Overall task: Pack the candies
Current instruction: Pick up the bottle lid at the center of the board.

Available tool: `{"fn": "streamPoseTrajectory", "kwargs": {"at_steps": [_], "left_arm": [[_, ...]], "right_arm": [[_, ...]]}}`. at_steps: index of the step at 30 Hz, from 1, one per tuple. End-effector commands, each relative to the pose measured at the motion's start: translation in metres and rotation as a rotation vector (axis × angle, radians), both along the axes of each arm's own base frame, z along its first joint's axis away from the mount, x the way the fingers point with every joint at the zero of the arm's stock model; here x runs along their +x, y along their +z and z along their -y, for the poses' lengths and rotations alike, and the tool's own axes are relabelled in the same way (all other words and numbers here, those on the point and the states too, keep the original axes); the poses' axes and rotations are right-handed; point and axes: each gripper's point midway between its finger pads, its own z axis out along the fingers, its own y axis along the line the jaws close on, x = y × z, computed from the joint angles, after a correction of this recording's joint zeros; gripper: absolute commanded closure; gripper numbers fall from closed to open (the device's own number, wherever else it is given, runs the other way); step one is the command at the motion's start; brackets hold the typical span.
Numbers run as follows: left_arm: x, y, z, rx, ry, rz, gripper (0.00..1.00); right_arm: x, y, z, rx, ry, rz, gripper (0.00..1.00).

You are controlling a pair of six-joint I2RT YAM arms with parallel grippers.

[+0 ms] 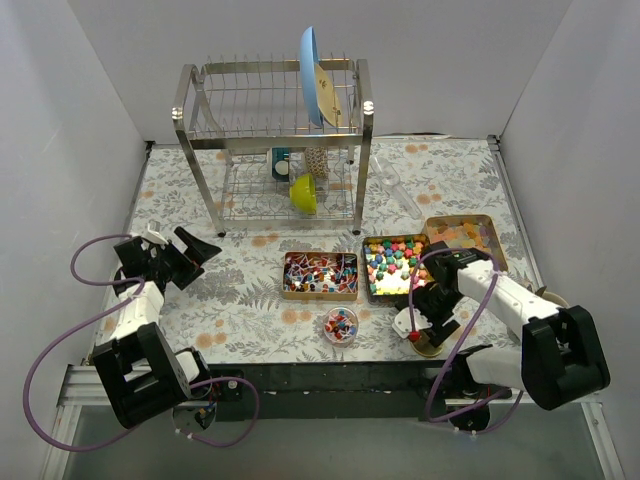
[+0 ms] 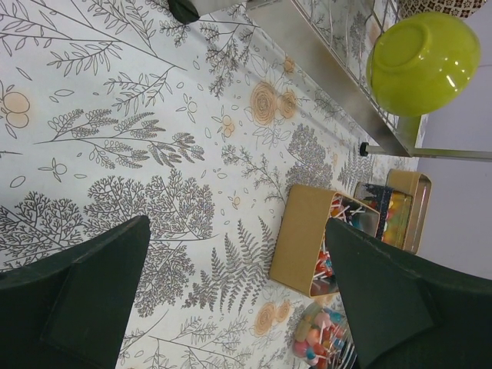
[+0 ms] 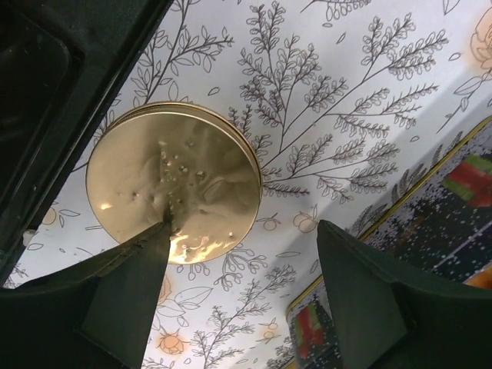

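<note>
The candies lie in three open gold tins: striped twist-wrapped ones, pastel stars and orange-yellow wrapped ones. A small round jar in front of them holds mixed candies. It also shows in the left wrist view, beside the striped tin. My left gripper is open and empty, low over the cloth, left of the tins. My right gripper is open and empty, just above the table, with one finger over the round gold lid.
A metal dish rack stands at the back with a blue plate and a green bowl. A clear scoop lies right of it. A tin's patterned wall is close to my right finger.
</note>
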Motion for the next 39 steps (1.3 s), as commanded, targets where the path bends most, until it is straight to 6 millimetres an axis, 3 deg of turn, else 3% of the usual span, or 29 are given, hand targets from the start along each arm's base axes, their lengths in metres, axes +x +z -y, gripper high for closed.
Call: {"fn": "streamPoseTrajectory", "kwargs": {"at_steps": [1,11,16,17,19,33,39], "left_arm": [[0.001,0.003,-0.001,0.000,-0.009,0.025,0.02],[-0.002,-0.003,0.004,-0.022,-0.015,0.022,0.02],[-0.001,-0.004,0.005,-0.037,-0.017,0.021,0.02],[0.000,-0.004,0.005,-0.040,-0.015,0.023,0.02],[0.000,-0.004,0.005,-0.042,-0.015,0.023,0.02],[-0.003,-0.009,0.005,-0.035,-0.014,0.021,0.02],[-0.002,-0.009,0.006,-0.040,-0.017,0.018,0.02]], "right_arm": [[0.023,-0.003,-0.028,0.092,0.176,0.108,0.17],[-0.005,0.044,-0.026,0.121,0.212,0.011,0.14],[-0.022,0.037,-0.009,0.061,0.291,-0.032,0.10],[-0.024,0.034,-0.005,0.040,0.300,-0.043,0.04],[-0.025,0.027,-0.003,0.032,0.297,-0.041,0.02],[-0.016,-0.004,-0.009,-0.013,0.242,-0.016,0.02],[-0.016,-0.014,-0.003,-0.060,0.233,-0.032,0.02]]}}
